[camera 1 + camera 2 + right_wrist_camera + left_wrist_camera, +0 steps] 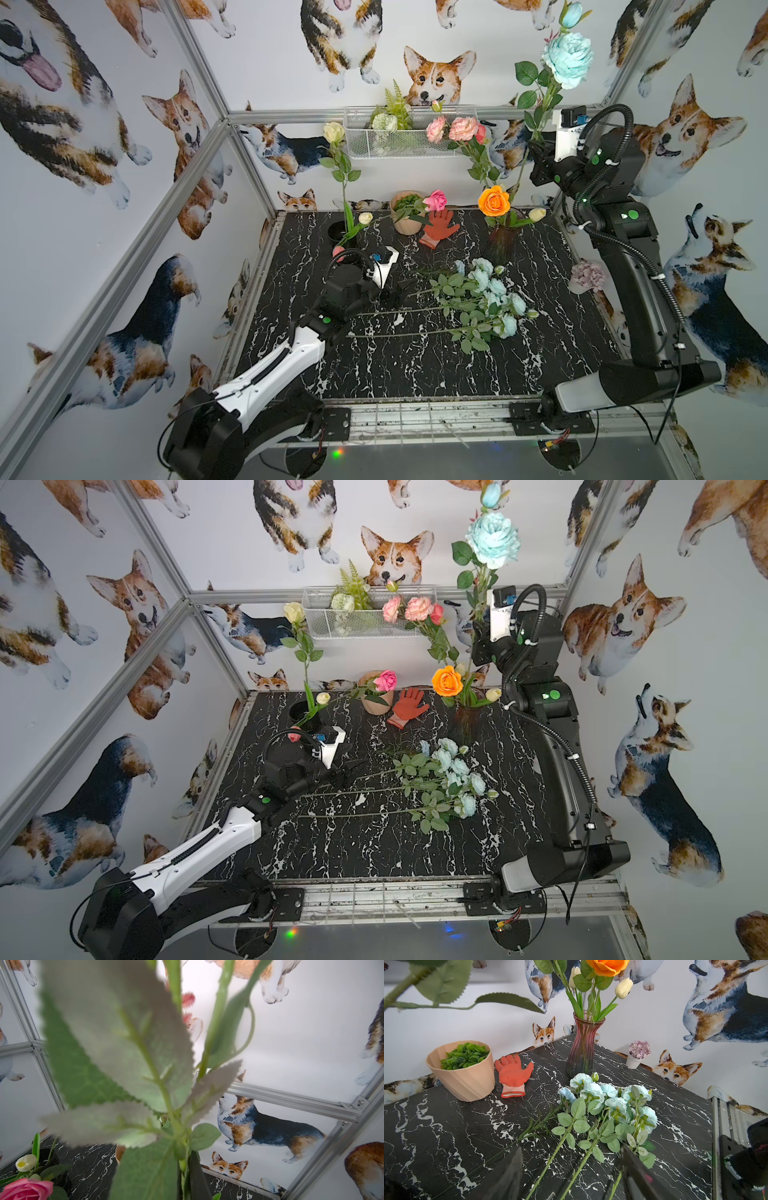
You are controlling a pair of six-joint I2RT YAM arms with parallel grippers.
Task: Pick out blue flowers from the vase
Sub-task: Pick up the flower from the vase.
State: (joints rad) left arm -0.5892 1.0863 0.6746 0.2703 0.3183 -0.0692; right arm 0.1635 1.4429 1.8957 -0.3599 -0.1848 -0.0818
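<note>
Above table's (374,374) back-right corner ur R gripper (535,151) pinches a blue flower (568,58) stem; L gripper (400,292) spread, mid-table.

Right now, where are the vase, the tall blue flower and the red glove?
vase (582,1049): left wrist view, on its ribbed glass body.
tall blue flower (568,58): in a top view, on the middle of the open bloom.
red glove (513,1073): left wrist view, on its palm.
</note>
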